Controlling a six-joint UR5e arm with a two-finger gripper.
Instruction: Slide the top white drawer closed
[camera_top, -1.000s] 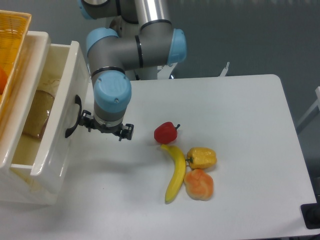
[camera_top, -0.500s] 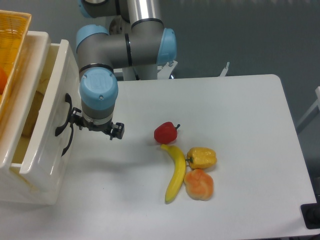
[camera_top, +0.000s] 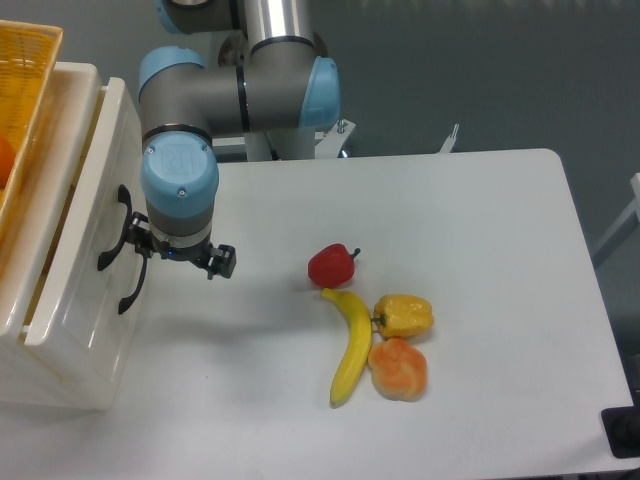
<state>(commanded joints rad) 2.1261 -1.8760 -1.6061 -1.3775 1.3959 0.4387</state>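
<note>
The top drawer sits at the left edge of the worktop, in the white cabinet, and it looks nearly shut: only a thin slit shows between its front panel and the cabinet top. Its black handle faces the arm, with the lower drawer's handle just below it.

The claw hangs under the blue wrist, pressed up beside the upper handle. The fingers show below the wrist, so I can tell that they are spread wide, and that they grip nothing.

To finish well, I judge the push should run straight leftward, square to the panel and level with the upper handle, so the drawer does not skew and jam. Slow the last stretch, stop when the front sits flush, and keep clear of the lower handle.

The red pepper, banana, yellow pepper and orange fruit lie well apart to the right. A yellow basket rests on the cabinet.

No brand, label or writing can be read.
</note>
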